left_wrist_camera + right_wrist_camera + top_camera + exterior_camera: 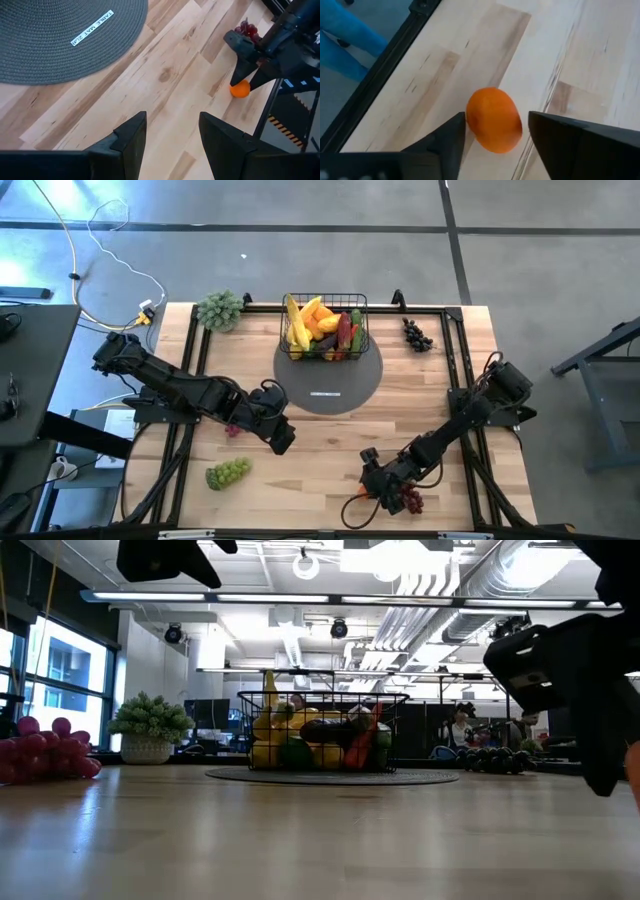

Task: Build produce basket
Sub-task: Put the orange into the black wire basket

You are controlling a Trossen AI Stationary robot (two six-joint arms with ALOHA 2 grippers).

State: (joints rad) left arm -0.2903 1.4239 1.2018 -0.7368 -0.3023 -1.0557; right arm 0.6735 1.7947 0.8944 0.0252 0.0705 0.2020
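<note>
Near the tabletop's front edge, toward its right corner, the high view shows your right gripper (pixel 372 488) lowered to the wood, with a bunch of red grapes (pixel 409 500) just beside it. The basket (pixel 325 327) stands at the middle of the back edge on the round grey mat (pixel 330 385), already loaded with yellow, orange, red and green produce (pixel 318 328). Your left gripper (pixel 283 442) hangs left of centre, in front of the mat; green grapes (pixel 228 473) lie toward the front-left corner, dark grapes (pixel 418 334) and a leafy bunch (pixel 219 310) sit near the back edge.

Low view: the basket (pixel 322 730) sits on the mat (pixel 332 777) mid-table, a bunch of red-purple grapes (pixel 45 753) at the picture's left edge.

Left wrist view: your left gripper (pixel 171 136) has its fingers (pixel 131 135) parted over bare wood with nothing between them. Farther off, the right gripper (pixel 246 80) stands down around an orange fruit (pixel 240 89).

Right wrist view: your right gripper (pixel 496 132) has a finger on either side of the orange fruit (pixel 494 120), which rests on the tabletop near the dark frame rail (pixel 380 75). You cannot tell whether the fingers (pixel 451 137) are pressing on it yet.
</note>
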